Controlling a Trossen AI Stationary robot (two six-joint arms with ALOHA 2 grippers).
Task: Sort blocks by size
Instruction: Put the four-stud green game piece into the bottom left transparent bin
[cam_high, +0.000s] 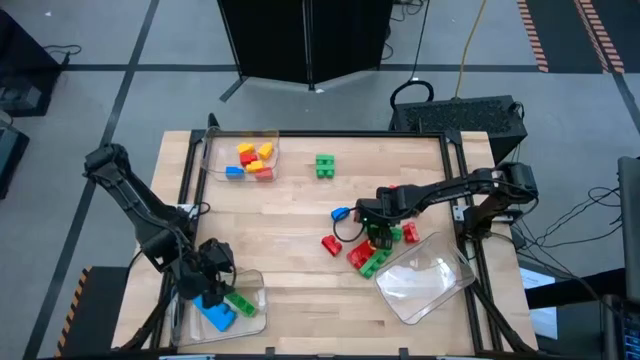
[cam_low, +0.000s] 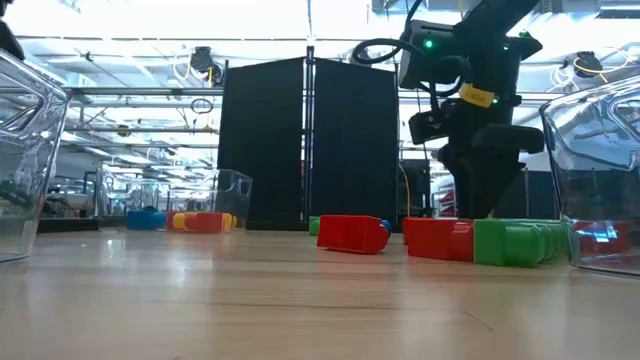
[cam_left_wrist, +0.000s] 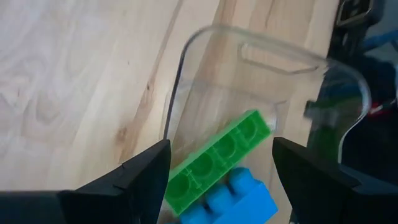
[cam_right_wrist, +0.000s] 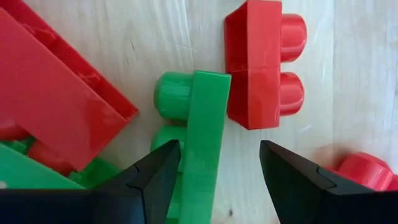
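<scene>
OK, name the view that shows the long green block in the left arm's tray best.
Left wrist view: the long green block is in the lower middle of the frame, studs visible, beside a blue block. The high view shows it small; the other views miss it.

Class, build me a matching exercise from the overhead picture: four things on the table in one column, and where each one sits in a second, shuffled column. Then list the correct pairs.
Things
1. long green block
2. green block standing alone
3. left claw
4. right claw

Places
A. over the red and green pile beside the right-hand tray
B. on bare wood near the far edge
C. lying in the near-left tray beside a blue block
D. open, above the near-left tray

Pairs: 1-C, 2-B, 3-D, 4-A
</scene>
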